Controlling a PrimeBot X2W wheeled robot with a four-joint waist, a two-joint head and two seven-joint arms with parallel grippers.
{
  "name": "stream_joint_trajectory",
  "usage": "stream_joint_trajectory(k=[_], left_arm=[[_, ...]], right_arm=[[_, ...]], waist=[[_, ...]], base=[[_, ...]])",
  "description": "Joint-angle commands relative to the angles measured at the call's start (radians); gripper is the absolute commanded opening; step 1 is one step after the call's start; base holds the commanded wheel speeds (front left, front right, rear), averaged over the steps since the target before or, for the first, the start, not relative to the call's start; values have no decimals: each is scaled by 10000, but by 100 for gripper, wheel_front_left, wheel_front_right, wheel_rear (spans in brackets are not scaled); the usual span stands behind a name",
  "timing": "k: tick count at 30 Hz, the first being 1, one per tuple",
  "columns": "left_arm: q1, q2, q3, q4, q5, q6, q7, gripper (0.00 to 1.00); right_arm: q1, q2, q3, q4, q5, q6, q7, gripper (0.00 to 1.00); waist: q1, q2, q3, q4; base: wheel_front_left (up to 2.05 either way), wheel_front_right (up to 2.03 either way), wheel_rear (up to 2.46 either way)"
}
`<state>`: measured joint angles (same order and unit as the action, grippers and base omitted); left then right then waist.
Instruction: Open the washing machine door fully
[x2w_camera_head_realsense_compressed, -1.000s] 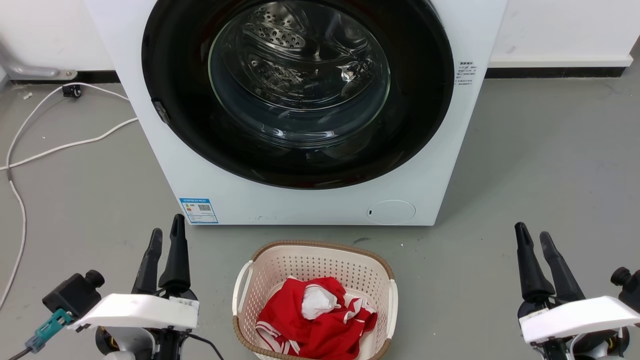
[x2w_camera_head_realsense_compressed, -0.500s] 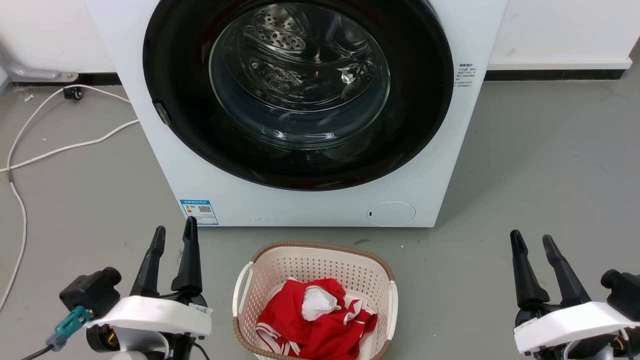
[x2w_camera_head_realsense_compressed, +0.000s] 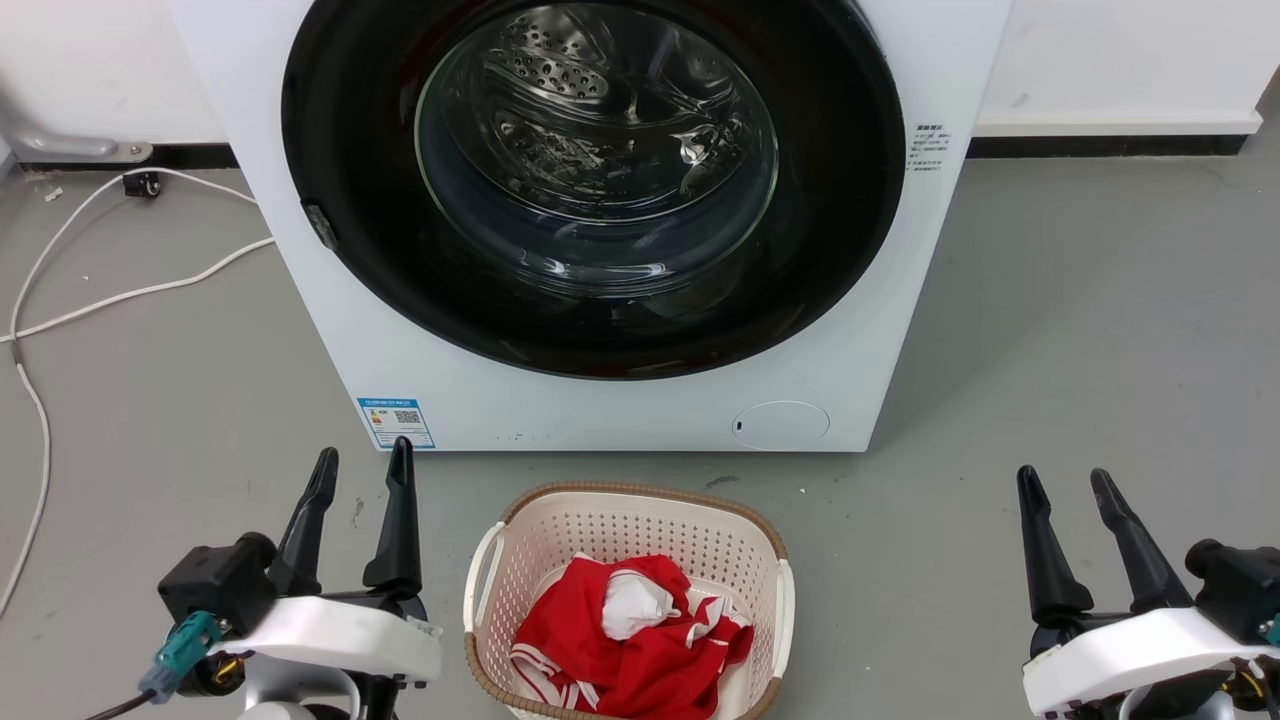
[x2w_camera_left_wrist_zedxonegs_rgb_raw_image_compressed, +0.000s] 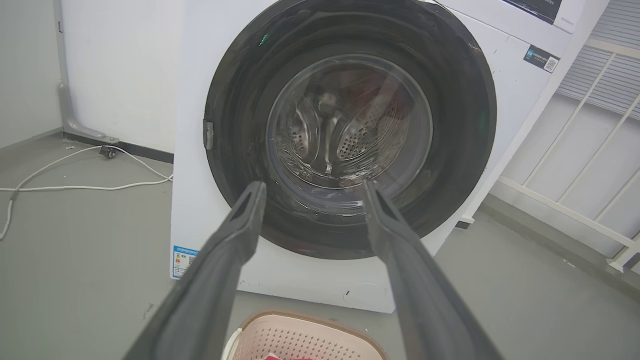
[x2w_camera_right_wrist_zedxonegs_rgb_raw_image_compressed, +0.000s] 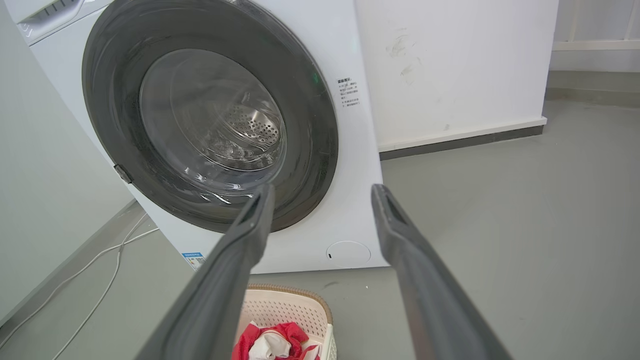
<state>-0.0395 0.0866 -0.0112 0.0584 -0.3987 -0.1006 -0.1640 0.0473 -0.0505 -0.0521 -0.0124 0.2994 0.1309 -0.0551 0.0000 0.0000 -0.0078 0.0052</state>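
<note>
Before us, a white boxy washing machine (x2w_camera_head_realsense_compressed: 620, 410), round shiny black door (x2w_camera_head_realsense_compressed: 835, 230) shut, bulgy clear glass (x2w_camera_head_realsense_compressed: 595, 150), our left gripper (x2w_camera_head_realsense_compressed: 365, 450) and right gripper (x2w_camera_head_realsense_compressed: 1062, 474) spread apart, empty.

The washing machine door (x2w_camera_head_realsense_compressed: 595, 180) was cropped by the head view's top edge, the blue label (x2w_camera_head_realsense_compressed: 396, 422) just beyond the left gripper (x2w_camera_head_realsense_compressed: 364, 448) bore unreadable print, and the basket (x2w_camera_head_realsense_compressed: 640, 492) right of that gripper was cropped below.

Laundry corner in bare utility-type room. White washer (x2w_camera_head_realsense_compressed: 600, 410) stands on grey floor (x2w_camera_head_realsense_compressed: 1080, 330) against white wall (x2w_camera_head_realsense_compressed: 1100, 50) with dark skirting (x2w_camera_head_realsense_compressed: 1100, 146). Cream basket (x2w_camera_head_realsense_compressed: 640, 525) with red clothes (x2w_camera_head_realsense_compressed: 600, 640) in front. Loose white cable (x2w_camera_head_realsense_compressed: 130, 293) trails over floor. Grey pipe (x2w_camera_head_realsense_compressed: 70, 146) at wall foot. White railing (x2w_camera_left_wrist_zedxonegs_rgb_raw_image_compressed: 565, 211) to one side.
</note>
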Motion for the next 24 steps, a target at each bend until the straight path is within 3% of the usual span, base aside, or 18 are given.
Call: stream_joint_trajectory(k=[1,24], left_arm=[[55,86,-41,-122,266,50,-98,100],[229,281,-270,-64,2190,589,-612,100]], right_arm=[[44,-5,7,-164,-283,-3,-10,100],[299,0,103,-519,-2188,-3,-165,100]], waist=[[0,0,5,-1],[0,0,25,66]], base=[[0,0,0],[0,0,0]])
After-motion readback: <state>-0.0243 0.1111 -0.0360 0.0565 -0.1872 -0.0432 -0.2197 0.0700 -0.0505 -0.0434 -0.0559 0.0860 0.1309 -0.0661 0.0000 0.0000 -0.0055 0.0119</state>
